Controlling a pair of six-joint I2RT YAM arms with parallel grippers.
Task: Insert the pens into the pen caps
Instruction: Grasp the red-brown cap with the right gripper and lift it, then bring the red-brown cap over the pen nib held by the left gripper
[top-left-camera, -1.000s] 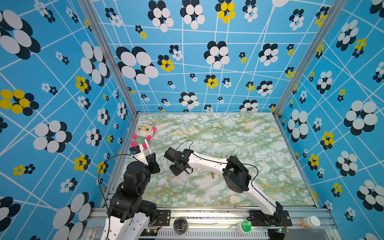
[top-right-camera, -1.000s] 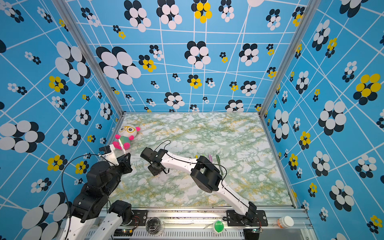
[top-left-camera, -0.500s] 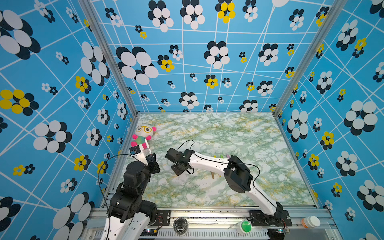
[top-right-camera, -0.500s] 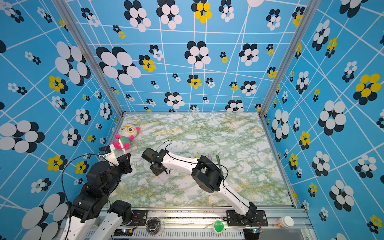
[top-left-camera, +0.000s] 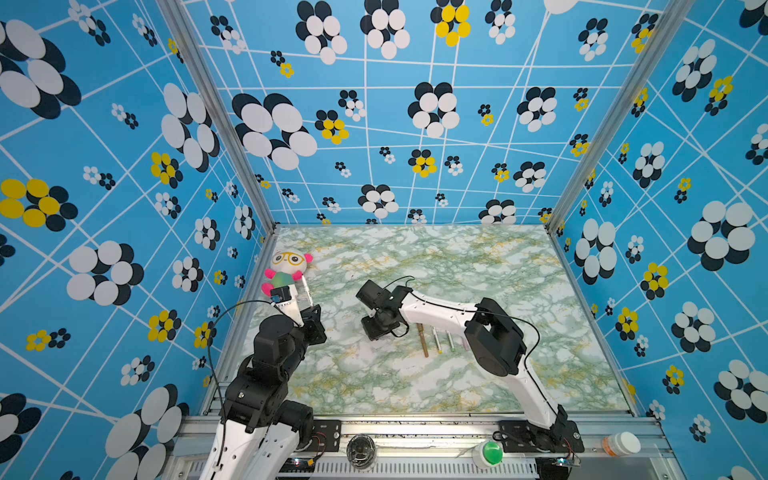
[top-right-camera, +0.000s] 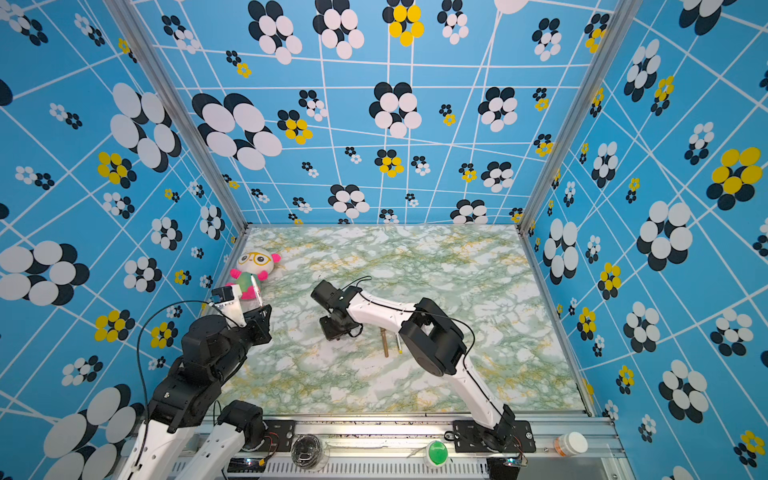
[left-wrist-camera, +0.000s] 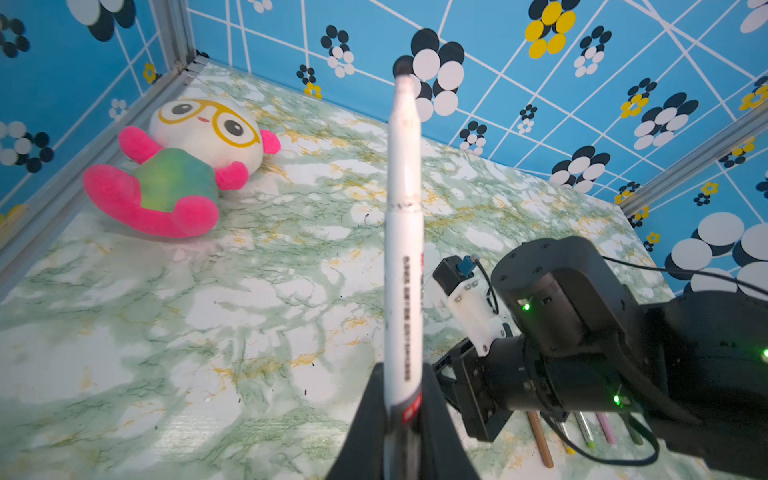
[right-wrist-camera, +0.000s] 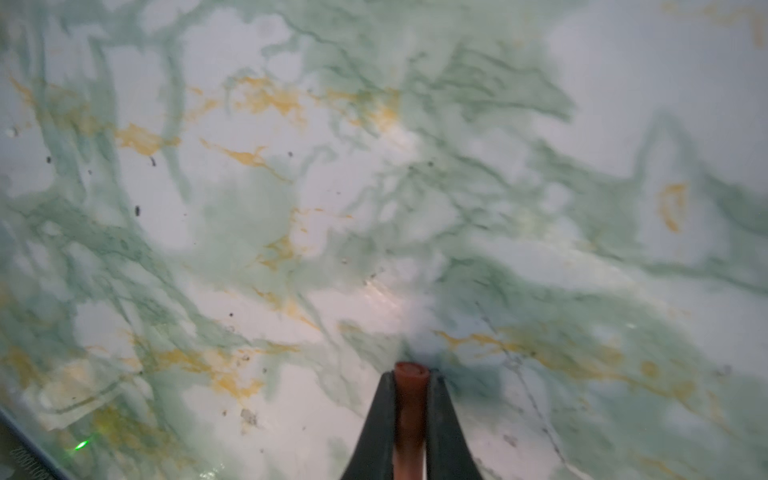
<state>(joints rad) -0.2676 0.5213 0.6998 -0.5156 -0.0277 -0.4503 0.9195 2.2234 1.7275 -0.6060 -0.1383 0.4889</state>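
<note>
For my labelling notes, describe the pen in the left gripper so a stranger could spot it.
Find the plush toy in the far left corner. Before it, the left gripper clamps a white pen, held aloft. What sets it apart: the other pens lie flat by the right arm.

In the left wrist view the white pen (left-wrist-camera: 403, 257) runs off the bottom edge between the fingers of the left end effector (left-wrist-camera: 403, 372). Its dark tip is too blurred to give a colour. In the right wrist view the brown cap (right-wrist-camera: 410, 399) is cut off at the bottom edge, and the counter (right-wrist-camera: 249, 208) is blurred. In both top views the right arm (top-left-camera: 494, 340) hides part of the row of pens (top-left-camera: 436, 340). In a top view only two (top-right-camera: 385, 343) show.
</note>
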